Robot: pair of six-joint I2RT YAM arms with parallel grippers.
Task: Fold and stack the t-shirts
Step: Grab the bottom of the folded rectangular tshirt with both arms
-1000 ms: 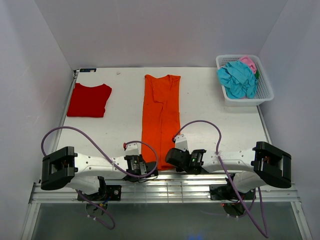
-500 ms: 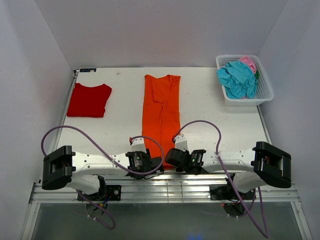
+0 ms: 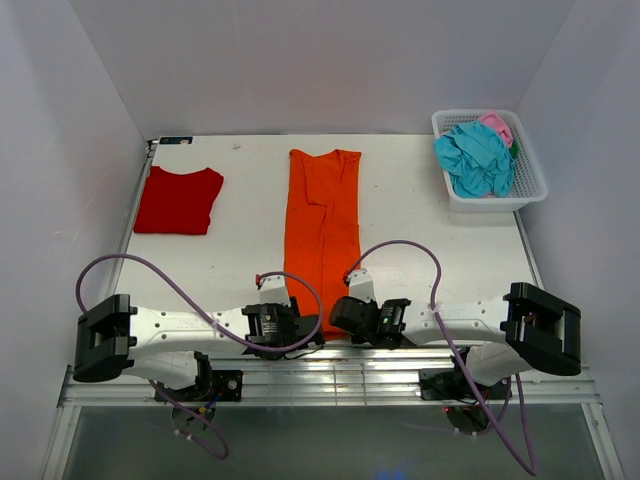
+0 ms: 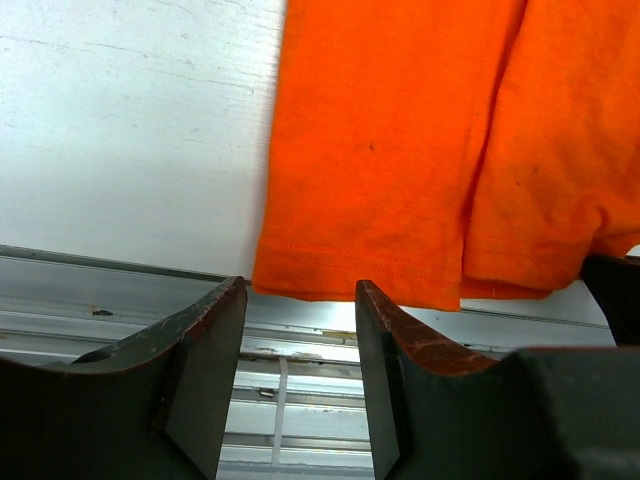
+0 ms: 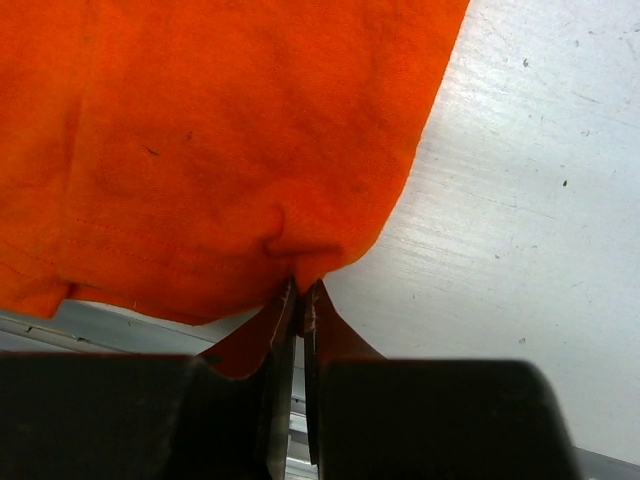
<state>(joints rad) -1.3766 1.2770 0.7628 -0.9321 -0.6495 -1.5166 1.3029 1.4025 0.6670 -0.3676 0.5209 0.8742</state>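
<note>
While the right gripper (image 5: 298,289) clamps the orange t-shirt (image 3: 322,230) at its hem, the left gripper (image 4: 300,295) gapes nearby.

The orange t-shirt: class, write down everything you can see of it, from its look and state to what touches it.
The orange t-shirt is bright, plain soft cloth with a stitched hem. Folded lengthwise into a long narrow strip, it lies flat on the table, neck end far, hem at the near edge. The right gripper has its jaws shut on the hem's right corner, puckering it. The left gripper sits with jaws open just short of the left corner, not touching.
</note>
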